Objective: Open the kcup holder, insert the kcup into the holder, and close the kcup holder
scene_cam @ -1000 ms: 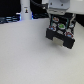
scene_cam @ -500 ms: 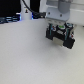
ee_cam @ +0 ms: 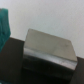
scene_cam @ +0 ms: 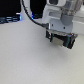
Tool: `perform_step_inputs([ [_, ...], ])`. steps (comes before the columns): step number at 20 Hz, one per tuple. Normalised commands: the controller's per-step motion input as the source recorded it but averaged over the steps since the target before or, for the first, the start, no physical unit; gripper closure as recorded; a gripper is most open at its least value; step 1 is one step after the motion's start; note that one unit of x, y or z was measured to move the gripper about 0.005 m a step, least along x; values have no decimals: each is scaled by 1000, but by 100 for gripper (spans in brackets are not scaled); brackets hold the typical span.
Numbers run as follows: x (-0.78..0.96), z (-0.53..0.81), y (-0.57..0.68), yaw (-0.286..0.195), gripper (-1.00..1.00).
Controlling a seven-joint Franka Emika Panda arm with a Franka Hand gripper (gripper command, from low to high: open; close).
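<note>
End effector (scene_cam: 61,41) hangs over the white counter (scene_cam: 25,60) at the exterior view's right; can't tell if clenched or released. Wrist view: blurry silver-grey block, teal object (ee_cam: 4,27) beside. Pods partly visible behind the end effector.

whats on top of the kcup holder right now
In the exterior view the kcup holder has kcups on top. Its inside is hidden, and the kcups are only partly visible.
</note>
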Motion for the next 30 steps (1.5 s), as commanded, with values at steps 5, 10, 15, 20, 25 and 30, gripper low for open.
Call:
perform_step_inputs([
  [5, -373, -78, 287, 176, -100],
  [10, -380, -14, 435, 120, -100],
  [15, -362, -1, 486, 108, -100],
  [20, -380, 5, 596, 77, -100],
  [25, -463, 19, 646, 71, -100],
  [30, -618, 13, 644, 49, -100],
])
